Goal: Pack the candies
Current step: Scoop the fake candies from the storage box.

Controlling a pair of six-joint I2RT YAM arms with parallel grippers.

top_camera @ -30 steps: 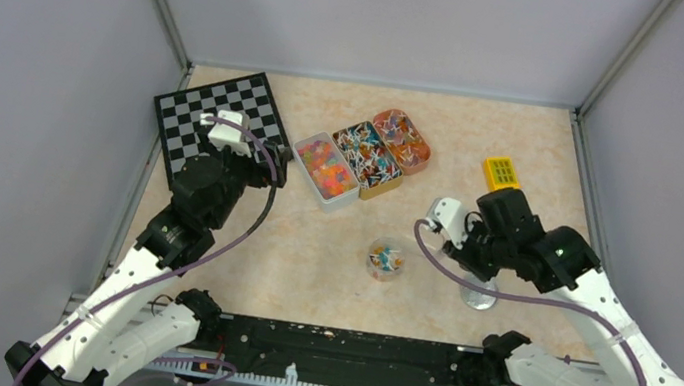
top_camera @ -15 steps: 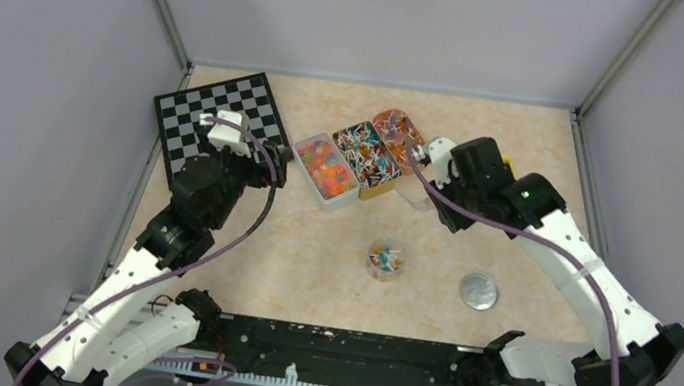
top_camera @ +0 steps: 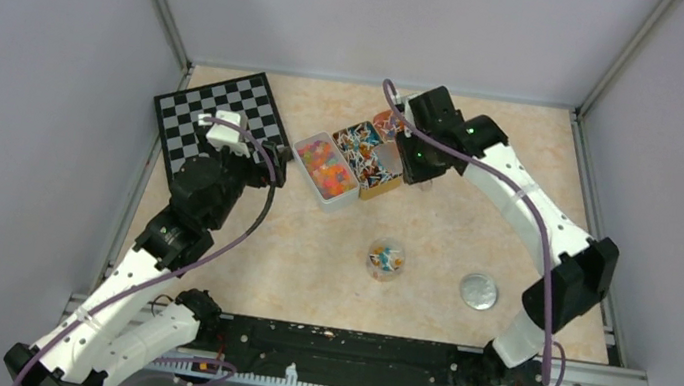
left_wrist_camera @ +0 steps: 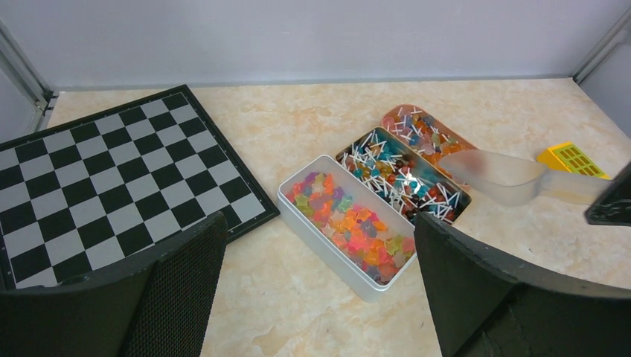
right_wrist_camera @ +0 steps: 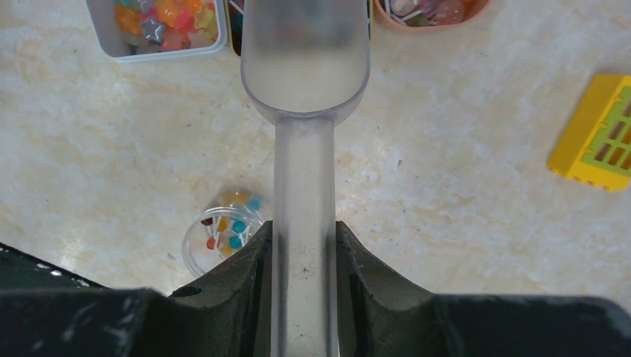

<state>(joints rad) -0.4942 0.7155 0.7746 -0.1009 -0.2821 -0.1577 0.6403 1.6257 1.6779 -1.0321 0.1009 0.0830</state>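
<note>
Bench scene, seen from above and from both wrists.

- **Trays.** Three trays sit in a slanting row at the middle far part of the bench [top_camera: 308, 259]: a white tray [left_wrist_camera: 298, 216] at near left, a dark tray [left_wrist_camera: 455, 199] in the middle, and an orange tray [left_wrist_camera: 388, 117] at far right.
- **Task items.** The candies [left_wrist_camera: 350, 227] fill all three trays. They are star-shaped gummies in the white tray and small sweets on white sticks in the other two. A few more lie in a small clear cup [right_wrist_camera: 195, 256], which stands alone nearer the arms, well apart from the trays.
- **Other objects.** A round metal lid [top_camera: 479, 290] lies to the right of the cup. A chessboard [top_camera: 218, 115] covers the far left corner. A yellow block [right_wrist_camera: 595, 134] with green squares rests to the right of the trays.
- **Right arm.** The right end effector [right_wrist_camera: 301, 249] is clamped on the handle of a translucent scoop [right_wrist_camera: 305, 67]. The scoop's bowl points at the row and hangs by the right-hand end of the dark tray, next to the orange one. Whether it touches either tray cannot be told.
- **Left arm.** The left end effector [left_wrist_camera: 318, 230] is held by the near right edge of the chessboard. Its fingers [left_wrist_camera: 178, 290] are spread wide apart and hold nothing, and they face the white tray.
</note>
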